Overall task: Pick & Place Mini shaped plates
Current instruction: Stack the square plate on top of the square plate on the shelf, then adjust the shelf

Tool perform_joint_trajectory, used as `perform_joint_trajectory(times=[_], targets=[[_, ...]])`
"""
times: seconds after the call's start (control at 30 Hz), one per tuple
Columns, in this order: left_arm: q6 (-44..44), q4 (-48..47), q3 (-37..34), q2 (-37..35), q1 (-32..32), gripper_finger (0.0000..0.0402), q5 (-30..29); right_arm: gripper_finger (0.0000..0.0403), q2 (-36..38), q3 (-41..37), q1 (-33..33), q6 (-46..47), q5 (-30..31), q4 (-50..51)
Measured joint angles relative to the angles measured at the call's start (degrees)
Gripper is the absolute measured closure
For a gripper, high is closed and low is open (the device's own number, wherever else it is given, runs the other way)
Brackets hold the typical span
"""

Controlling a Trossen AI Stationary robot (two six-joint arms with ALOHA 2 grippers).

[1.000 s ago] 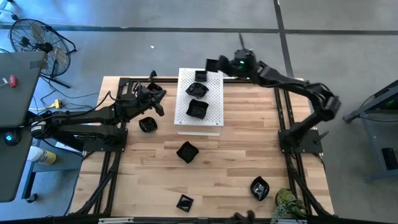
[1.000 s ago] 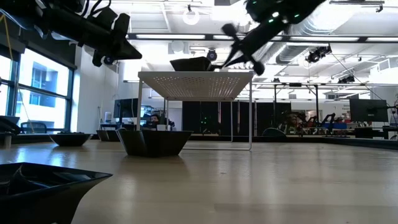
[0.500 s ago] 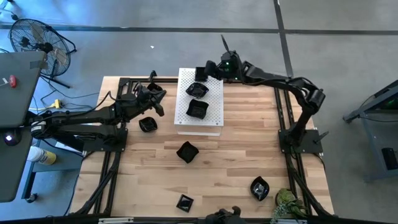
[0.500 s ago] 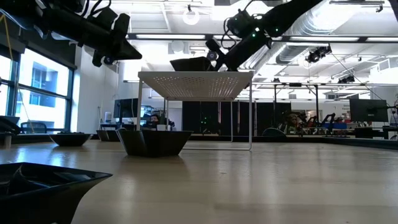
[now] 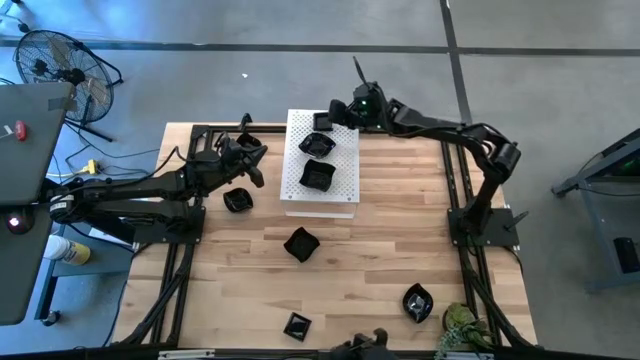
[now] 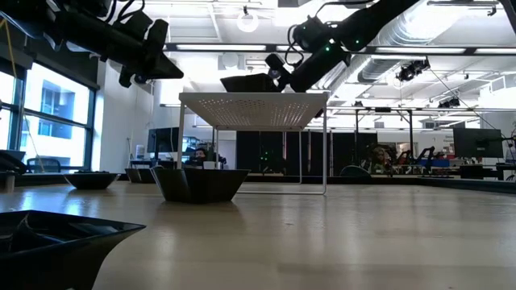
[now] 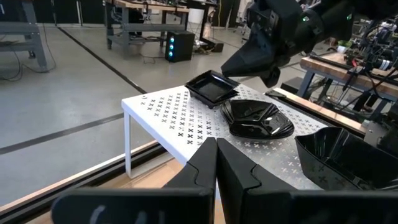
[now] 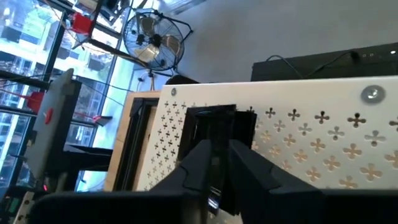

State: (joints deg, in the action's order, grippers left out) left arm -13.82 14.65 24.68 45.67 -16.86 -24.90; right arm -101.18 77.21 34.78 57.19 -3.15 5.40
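**Right arm at the board's far end**

Since a second ago my right gripper (image 5: 338, 113) has descended and now opens at the square plate (image 7: 212, 86) on the white board (image 5: 345, 180). Left gripper (image 5: 255, 172) waits beside it, fingers together.

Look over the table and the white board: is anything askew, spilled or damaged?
Nothing stands out. Three black plates sit flat on the white perforated board, and five more rest upright on the wooden table. The right end effector is at the board's far plate; the left end effector waits beside the board.
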Motion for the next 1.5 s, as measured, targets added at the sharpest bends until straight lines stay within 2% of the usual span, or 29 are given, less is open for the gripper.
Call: perform_joint_trajectory(times=[0.13, 0.2, 0.33, 0.4, 0.47, 0.63, 0.77, 0.9, 1.17, 1.5], targets=[[0.0, 0.0, 0.0, 0.0, 0.0, 0.0401, 0.0, 0.0315, 2.2, 0.0, 0.2, -4.4, -0.4, 0.9], [0.0, 0.0, 0.0, 0.0, 0.0, 0.0401, 0.0, 0.0312, 4.7, 0.0, 0.4, -8.6, -1.7, 3.2], [0.0, 0.0, 0.0, 0.0, 0.0, 0.0401, 0.1, 0.0345, 11.0, 0.0, -1.3, -19.4, -2.9, 13.4], [0.0, -0.1, 0.0, 0.0, 0.0, 0.0401, 0.7, 0.0379, 14.5, 0.0, -4.0, -24.9, -2.9, 18.4], [0.0, -0.1, 0.0, 0.0, 0.0, 0.0401, 1.4, 0.0396, 17.6, 0.0, -8.0, -29.8, -3.3, 23.2], [0.0, -0.2, 0.0, 0.0, 0.0, 0.0401, 3.7, 0.039, 20.7, 0.0, -20.9, -35.8, -3.2, 32.5], [0.0, -0.3, 0.0, 0.0, 0.0, 0.0401, 5.1, 0.0399, 19.6, 0.0, -29.3, -36.6, -1.3, 36.7], [0.1, -0.3, 0.0, 0.0, 0.0, 0.0401, 5.1, 0.04, 17.0, 0.0, -33.2, -35.3, 1.2, 40.3], [0.5, -1.7, 0.0, 0.0, 0.0, 0.0402, 5.1, 0.0401, 11.0, -0.1, -34.0, -34.1, 2.6, 41.2], [0.5, -1.7, 0.0, 0.0, 0.0, 0.0402, 5.1, 0.0401, 10.3, -0.1, -32.0, -30.2, 11.3, 45.5]])
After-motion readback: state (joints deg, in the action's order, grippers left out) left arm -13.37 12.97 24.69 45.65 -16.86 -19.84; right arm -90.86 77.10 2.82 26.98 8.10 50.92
